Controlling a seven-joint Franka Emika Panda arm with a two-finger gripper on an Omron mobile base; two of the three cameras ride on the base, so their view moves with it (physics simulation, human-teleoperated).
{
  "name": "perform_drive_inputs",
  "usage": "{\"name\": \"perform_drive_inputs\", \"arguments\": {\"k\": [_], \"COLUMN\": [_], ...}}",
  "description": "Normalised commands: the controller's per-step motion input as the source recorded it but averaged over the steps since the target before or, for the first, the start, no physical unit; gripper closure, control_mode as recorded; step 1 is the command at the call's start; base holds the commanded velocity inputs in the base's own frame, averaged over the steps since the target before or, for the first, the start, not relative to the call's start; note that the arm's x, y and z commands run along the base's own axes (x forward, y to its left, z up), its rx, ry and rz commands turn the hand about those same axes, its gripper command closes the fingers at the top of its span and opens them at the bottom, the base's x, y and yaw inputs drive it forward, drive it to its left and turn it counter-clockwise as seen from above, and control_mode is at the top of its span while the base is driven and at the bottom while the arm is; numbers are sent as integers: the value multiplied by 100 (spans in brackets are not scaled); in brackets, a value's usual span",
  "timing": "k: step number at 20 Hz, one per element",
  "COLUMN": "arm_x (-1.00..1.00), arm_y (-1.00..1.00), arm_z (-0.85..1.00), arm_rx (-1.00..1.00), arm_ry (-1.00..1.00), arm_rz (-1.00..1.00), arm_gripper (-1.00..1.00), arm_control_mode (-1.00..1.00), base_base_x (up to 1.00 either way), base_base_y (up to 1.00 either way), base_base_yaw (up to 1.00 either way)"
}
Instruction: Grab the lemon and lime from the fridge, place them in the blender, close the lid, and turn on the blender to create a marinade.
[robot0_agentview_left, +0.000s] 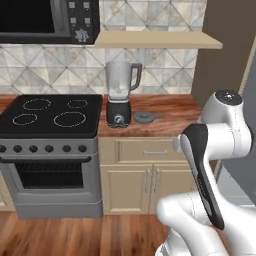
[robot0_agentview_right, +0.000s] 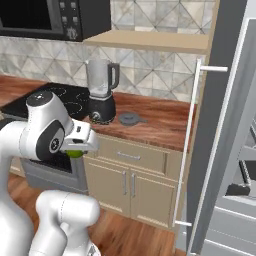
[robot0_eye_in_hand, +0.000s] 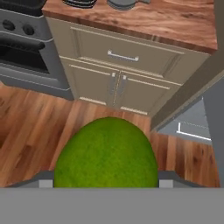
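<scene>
Right now your jaws are clamped on the round bright green lime (robot0_eye_in_hand: 107, 153); in the hand view it bulges up between the two dark finger tips, and in the right base view you can see a sliver of it (robot0_agentview_right: 75, 153) under the white hand. The gripper (robot0_agentview_right: 76, 150) hangs in front of the cream cabinet drawers (robot0_agentview_right: 131, 156), lower than the blender and off to its left in that view, above the wooden floor (robot0_eye_in_hand: 35, 131).

Take the countertop blender with the black base, silver knob and translucent grey jar (robot0_agentview_left: 120, 97) as your landmark. It stands upright on the reddish-brown wooden tabletop (robot0_agentview_left: 165, 120) with its jar uncovered. Just to its right on the tabletop lies the dark grey round lid (robot0_agentview_left: 145, 117), flat, near but not touching the base. To the blender's left sits the black glass cooktop of the grey oven (robot0_agentview_left: 50, 117), and above that side hangs the black microwave (robot0_agentview_left: 47, 20). Above the blender runs a pale wooden shelf (robot0_agentview_left: 157, 40). Far to the blender's right stands the tall grey fridge (robot0_agentview_right: 235, 165), its door with the long white bar handle (robot0_agentview_right: 187, 145) swung open.
</scene>
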Motion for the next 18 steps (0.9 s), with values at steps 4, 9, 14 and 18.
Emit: {"name": "perform_drive_inputs", "arguments": {"k": [4,9,14,18], "arm_x": [0,0,0,0], "arm_y": [0,0,0,0], "arm_z": [0,0,0,0], "arm_rx": [0,0,0,0], "arm_ry": [0,0,0,0], "arm_rz": [0,0,0,0], "arm_gripper": [100,100,100,100], "arm_control_mode": [100,100,100,100], "base_base_x": [48,57,77,88], "base_base_y": [14,14,32,12], "base_base_yaw": [-27,-29,-24,-9]}}
